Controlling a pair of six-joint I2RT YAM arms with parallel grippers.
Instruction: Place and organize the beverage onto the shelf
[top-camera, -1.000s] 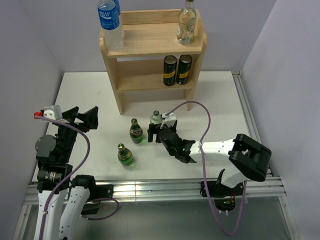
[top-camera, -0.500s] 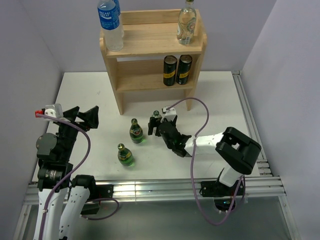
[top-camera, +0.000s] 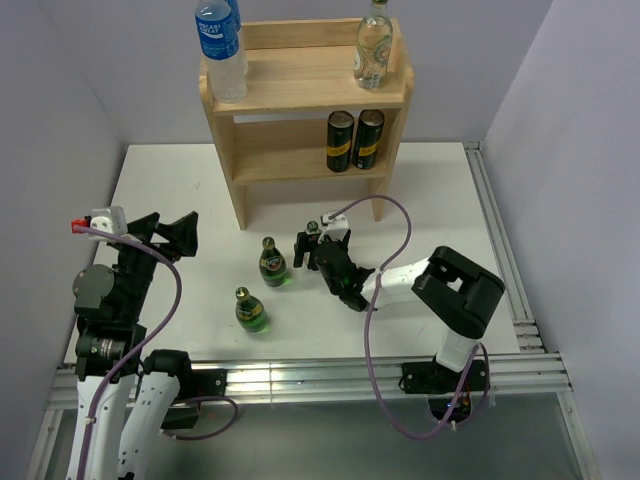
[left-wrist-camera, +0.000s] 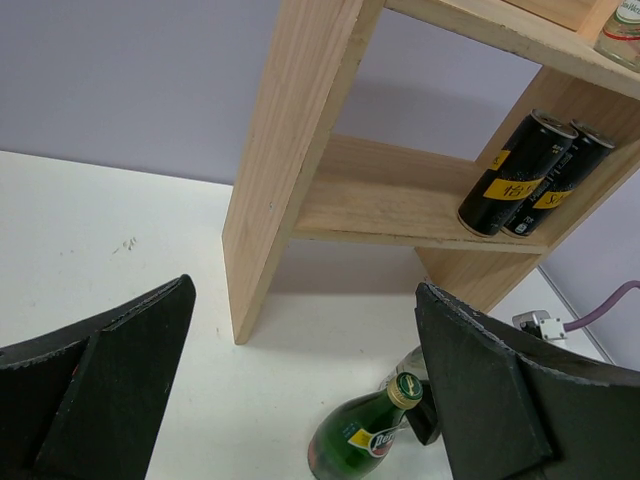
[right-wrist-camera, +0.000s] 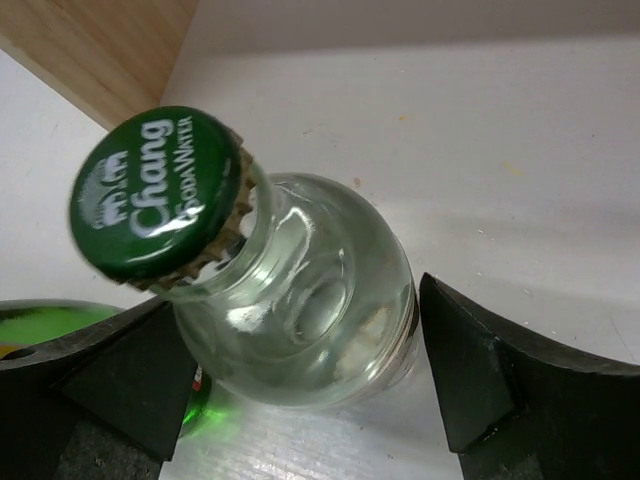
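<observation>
Our right gripper (top-camera: 316, 245) straddles the clear bottle (right-wrist-camera: 310, 300) — jaws apart, pads close beside the glass. It stands on the table (top-camera: 170, 190) just before the shelf (top-camera: 300, 80); our left gripper (left-wrist-camera: 305, 292) gapes wide — empty.

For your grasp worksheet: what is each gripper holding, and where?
Left gripper: nothing. Right gripper straddles the clear bottle at its body; it does not grip it yet.

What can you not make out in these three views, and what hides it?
Top external: the clear bottle on the table is mostly hidden by the right gripper; the water bottle loses its top to the frame edge.
Right wrist: the green bottle is nearly all behind a finger.
Left wrist: the cans carry label text too small to read.
</observation>
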